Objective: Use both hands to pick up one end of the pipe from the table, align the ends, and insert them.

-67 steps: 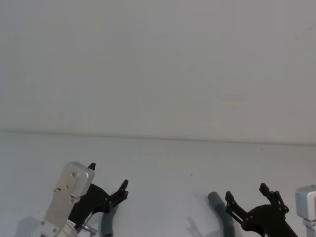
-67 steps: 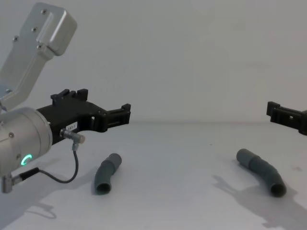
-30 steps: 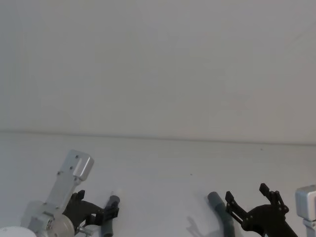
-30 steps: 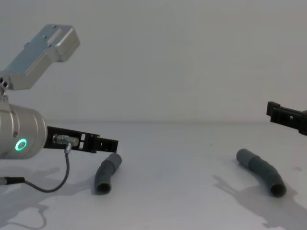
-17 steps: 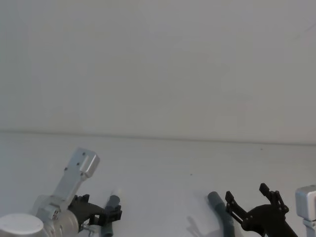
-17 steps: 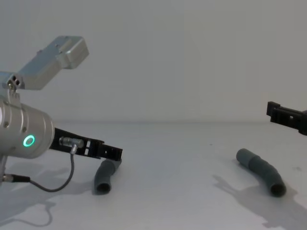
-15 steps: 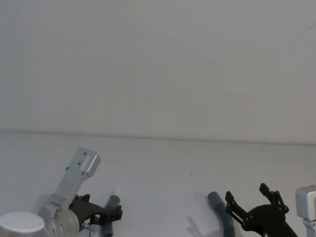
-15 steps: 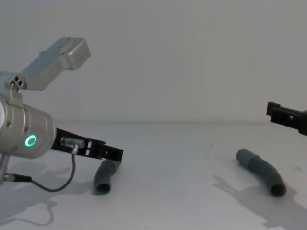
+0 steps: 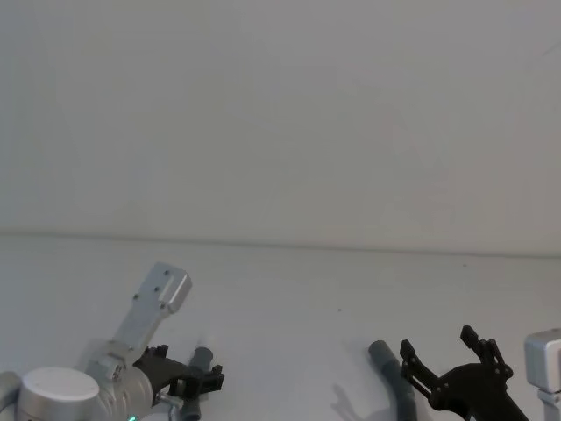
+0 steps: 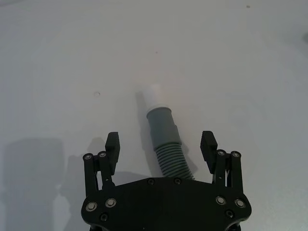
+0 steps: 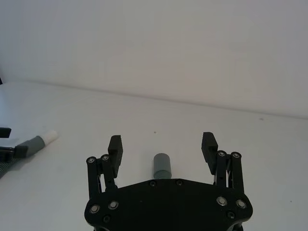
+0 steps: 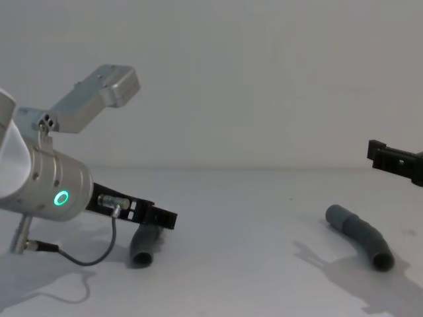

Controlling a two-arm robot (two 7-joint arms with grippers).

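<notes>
1. Table [image 12: 251, 218] is carrying the left hose [image 12: 141, 247] and right hose [image 12: 360, 234], lying well apart.
2. Left gripper [image 10: 160, 140] is reaching low, fingers spread either side of the left hose; right gripper [image 11: 162, 142] is hovering over the right hose, fingers likewise apart.
3. Both hoses are looking light, ribbed and bendy, so gripping just behind each collar seems best, leaving white tip [image 10: 150, 94] and grey cuff [image 11: 162, 166] free.

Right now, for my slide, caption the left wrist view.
Left gripper, jaws open either side of the white-tipped hose lying on the table.
</notes>
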